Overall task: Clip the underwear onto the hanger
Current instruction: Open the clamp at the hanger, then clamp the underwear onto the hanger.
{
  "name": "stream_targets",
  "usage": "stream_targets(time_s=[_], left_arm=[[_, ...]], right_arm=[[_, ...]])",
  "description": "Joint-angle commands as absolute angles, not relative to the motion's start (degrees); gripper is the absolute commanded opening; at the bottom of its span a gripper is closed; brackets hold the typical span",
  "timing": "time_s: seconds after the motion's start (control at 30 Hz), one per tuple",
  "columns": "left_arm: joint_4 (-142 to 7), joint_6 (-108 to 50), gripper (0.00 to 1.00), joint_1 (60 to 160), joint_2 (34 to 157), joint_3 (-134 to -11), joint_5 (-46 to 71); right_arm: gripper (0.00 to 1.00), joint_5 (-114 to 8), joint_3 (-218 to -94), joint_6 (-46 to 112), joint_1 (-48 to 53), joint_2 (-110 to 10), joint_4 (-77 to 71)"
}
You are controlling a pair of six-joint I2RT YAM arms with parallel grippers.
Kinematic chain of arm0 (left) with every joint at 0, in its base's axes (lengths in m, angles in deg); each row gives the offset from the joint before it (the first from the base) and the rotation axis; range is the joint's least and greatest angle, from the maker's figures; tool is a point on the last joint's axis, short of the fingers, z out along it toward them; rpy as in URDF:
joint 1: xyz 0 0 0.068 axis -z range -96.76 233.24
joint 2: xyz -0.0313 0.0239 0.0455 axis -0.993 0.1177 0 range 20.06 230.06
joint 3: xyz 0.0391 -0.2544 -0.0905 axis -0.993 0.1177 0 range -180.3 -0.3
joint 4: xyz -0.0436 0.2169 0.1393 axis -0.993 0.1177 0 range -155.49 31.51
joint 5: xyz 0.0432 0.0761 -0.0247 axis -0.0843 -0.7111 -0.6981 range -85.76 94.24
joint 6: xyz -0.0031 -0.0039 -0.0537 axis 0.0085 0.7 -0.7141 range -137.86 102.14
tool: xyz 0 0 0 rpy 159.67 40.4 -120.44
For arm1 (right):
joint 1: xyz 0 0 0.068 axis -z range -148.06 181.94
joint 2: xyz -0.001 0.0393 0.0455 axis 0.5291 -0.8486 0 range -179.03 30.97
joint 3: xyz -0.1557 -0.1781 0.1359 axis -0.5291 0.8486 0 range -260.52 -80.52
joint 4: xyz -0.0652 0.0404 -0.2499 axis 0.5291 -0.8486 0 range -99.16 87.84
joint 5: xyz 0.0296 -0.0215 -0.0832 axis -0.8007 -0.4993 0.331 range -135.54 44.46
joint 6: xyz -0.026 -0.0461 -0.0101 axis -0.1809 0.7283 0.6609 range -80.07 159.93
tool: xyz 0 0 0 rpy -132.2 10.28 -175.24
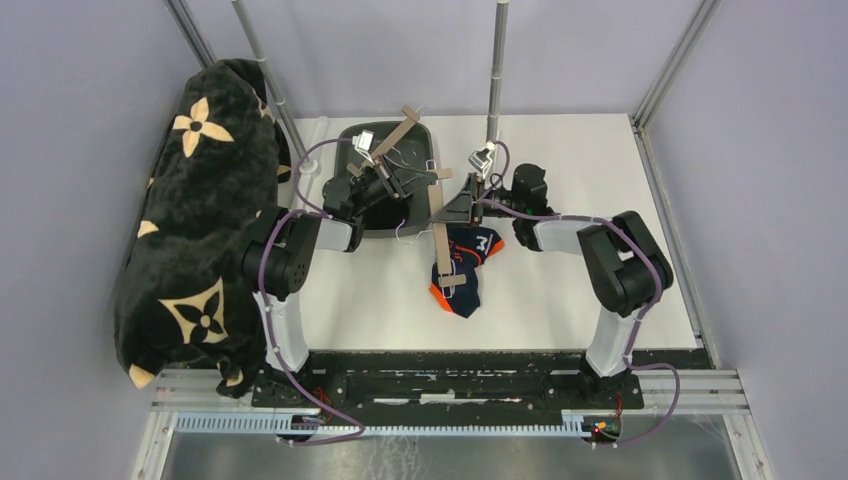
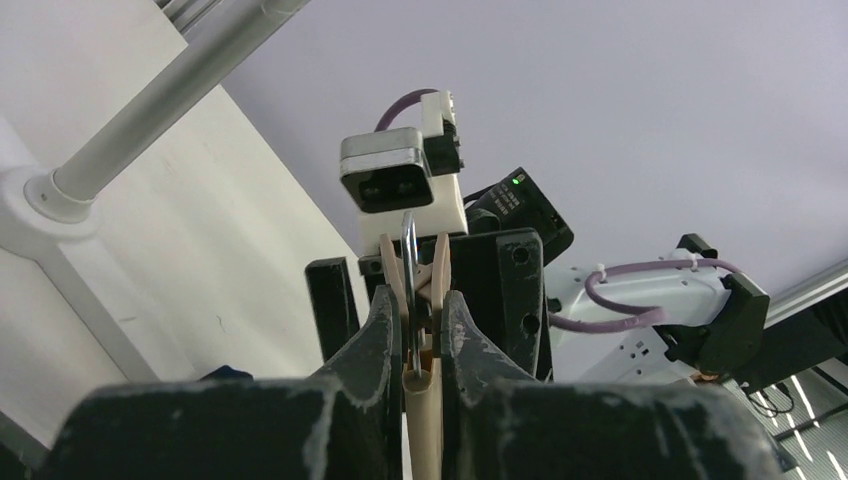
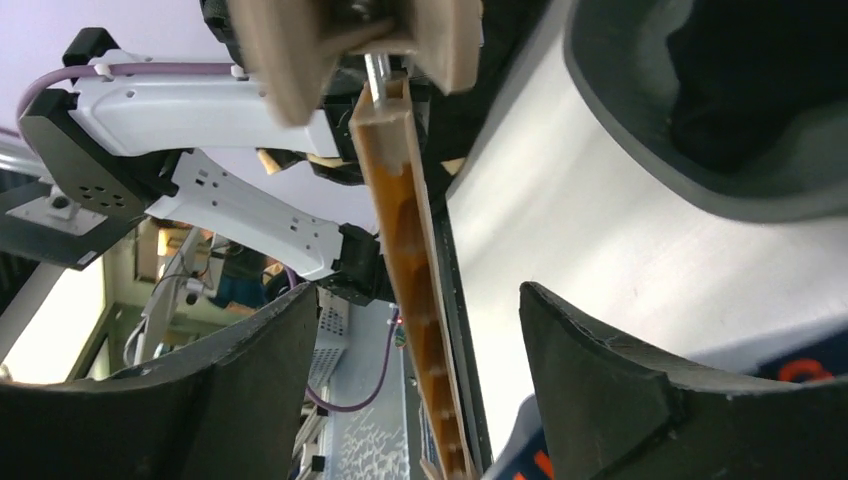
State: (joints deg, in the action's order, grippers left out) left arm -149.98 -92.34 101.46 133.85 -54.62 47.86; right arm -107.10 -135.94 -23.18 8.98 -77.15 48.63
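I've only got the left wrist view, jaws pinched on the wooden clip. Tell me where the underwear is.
Observer: The underwear lies on the table, beneath the near end of the hanger.
Operator: Report the right jaws.
Observer: The right jaws are open, one on either side of the hanger bar, touching neither face of it.
Operator: Say what sits behind the left arm.
Observer: A grey bin, toward the far side of the table.

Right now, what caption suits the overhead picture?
Left gripper pinches the hanger; open right gripper straddles its bar near the underwear.
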Motion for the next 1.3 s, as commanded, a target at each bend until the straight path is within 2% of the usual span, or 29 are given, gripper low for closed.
stream_targets(time_s=[0.0, 0.17, 0.27, 0.57, 0.83, 1.27], left_arm=[[-154.44, -91.88, 0.03, 100.64, 130.05, -51.9, 47.42], [-152.47, -92.05, 0.03, 98.75, 127.5, -47.31, 47.14], [-149.87, -91.0, 0.03, 98.22, 124.51, -42.87, 46.76], [-136.13, -84.27, 0.03, 99.34, 113.74, -30.61, 45.92], [-122.95, -78.7, 0.03, 102.1, 108.18, -24.33, 43.5], [-130.59, -79.37, 0.03, 103.9, 114.73, -19.17, 42.17]], right_arm=[[0.82, -103.45, -133.24, -14.12, 12.25, -66.8, 37.89], [0.83, -95.13, -131.82, -4.3, 15.46, -58.49, 18.58], [0.83, -86.26, -134.63, 4.55, 15.75, -56.03, 0.0], [0.8, -75.33, -137.77, 11.56, 12.93, -58.7, -11.12], [0.8, -68.99, -141.15, 14.55, 9.29, -61.68, -13.96], [0.79, -63.69, -145.98, 18.39, 2.26, -70.71, -19.56]])
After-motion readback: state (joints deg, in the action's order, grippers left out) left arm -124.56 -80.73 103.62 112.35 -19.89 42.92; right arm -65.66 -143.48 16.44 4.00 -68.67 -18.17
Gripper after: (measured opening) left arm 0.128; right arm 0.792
